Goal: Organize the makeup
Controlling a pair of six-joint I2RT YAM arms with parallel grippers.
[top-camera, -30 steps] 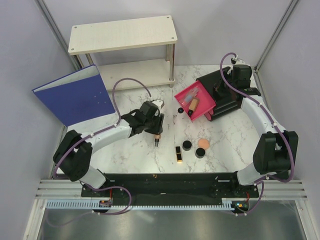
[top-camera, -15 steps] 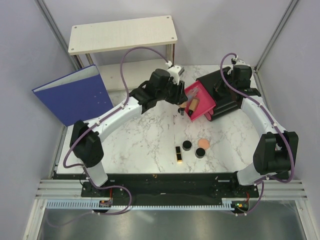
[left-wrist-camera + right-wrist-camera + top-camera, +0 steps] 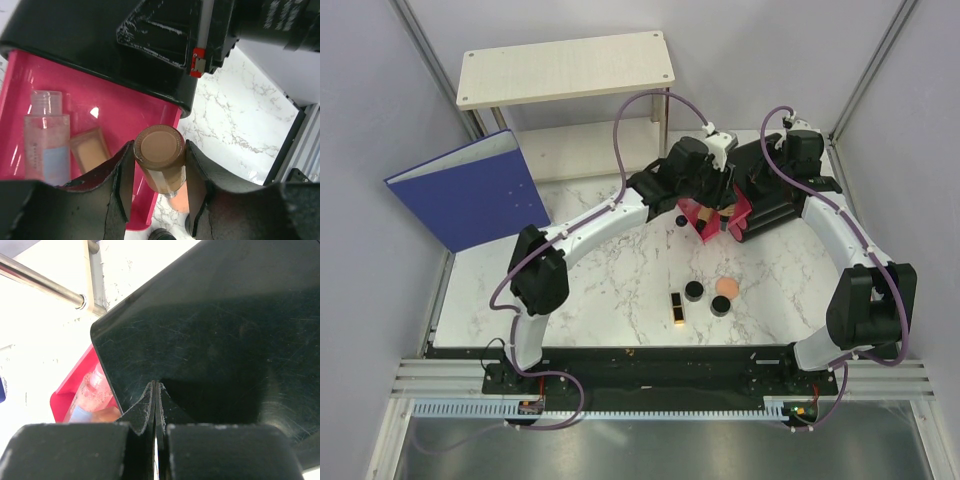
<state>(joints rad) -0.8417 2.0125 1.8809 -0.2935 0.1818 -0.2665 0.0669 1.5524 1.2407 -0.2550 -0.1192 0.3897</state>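
My left gripper (image 3: 718, 208) is shut on a peach tube (image 3: 161, 162) and holds it, dark cap end down, over the front edge of the open pink drawer (image 3: 125, 107) of the black organizer (image 3: 775, 200). In the drawer lie a clear pink bottle (image 3: 46, 135) and a second peach tube (image 3: 91, 154). My right gripper (image 3: 761, 183) is shut, its tips (image 3: 156, 386) resting on the organizer's black top. On the table in front lie the black-and-gold lipstick (image 3: 676, 308), two round black jars (image 3: 694, 291) (image 3: 720, 306) and the peach puff (image 3: 726, 287).
A white two-level shelf (image 3: 565, 65) stands at the back. A blue binder (image 3: 470, 190) leans at the far left. A small black round thing (image 3: 680, 219) lies just left of the drawer. Grey walls close in on both sides.
My left arm has carried the peach tube from the middle of the table up and right to the pink drawer. The right arm has not moved.
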